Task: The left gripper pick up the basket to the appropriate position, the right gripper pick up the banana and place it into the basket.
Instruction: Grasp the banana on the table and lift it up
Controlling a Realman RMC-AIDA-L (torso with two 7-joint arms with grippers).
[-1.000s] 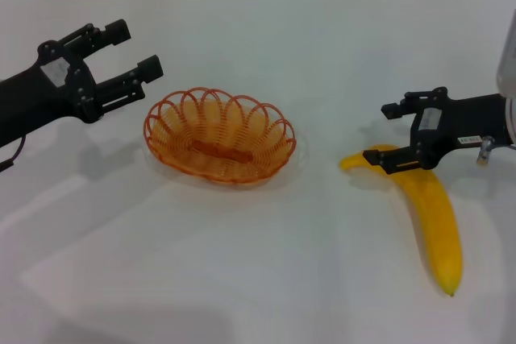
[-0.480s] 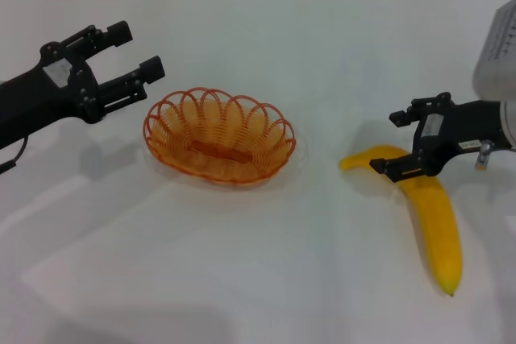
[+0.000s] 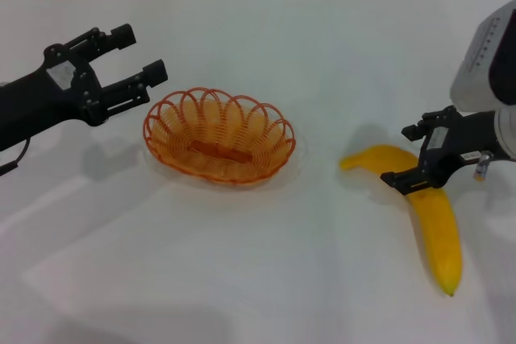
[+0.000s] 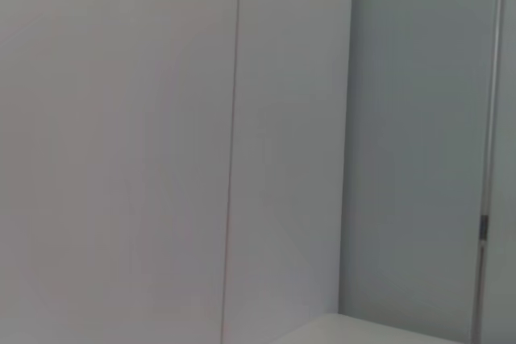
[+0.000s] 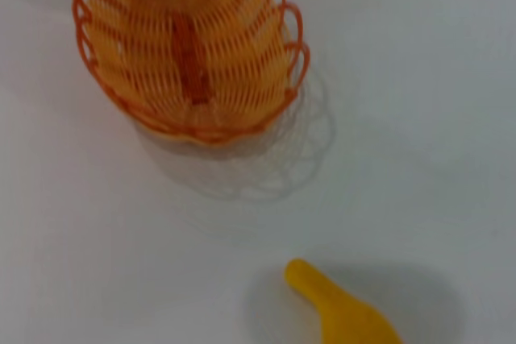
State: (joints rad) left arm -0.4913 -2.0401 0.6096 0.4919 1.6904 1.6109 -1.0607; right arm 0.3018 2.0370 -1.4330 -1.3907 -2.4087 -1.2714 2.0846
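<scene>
We find the basket (image 3: 219,136) resting on the white table (image 3: 266,279), left of centre, empty. The banana (image 3: 431,215) lies on the table well to its right, stem end toward the basket and dark tip toward the robot.

The left gripper (image 3: 137,66) hangs just beside the basket's left rim, fingers spread and empty, with the wire hanging behind at the wrist. The right gripper (image 3: 407,159) is over the banana's upper part with its fingers spread to either side; we cannot confirm contact, and nothing is gripped.

Handling, as we judge it: the basket looks light and fairly stiff, with an open looped rim. A pinch on the near left rim should serve, though a one-sided hold may let it tilt. The banana appears smooth, curved and soft enough to bruise; it is longer than the basket. We recommend a moderate hold across the thick middle, not the tapered neck, where it could swing or slip.

View comparison: the head view alone shows both grippers and the banana's full length. The right wrist view shows the basket's interior, including a darker strip along its floor, and only the banana's stem end; no fingers appear there. The left wrist view shows only pale wall panels and a table corner.
</scene>
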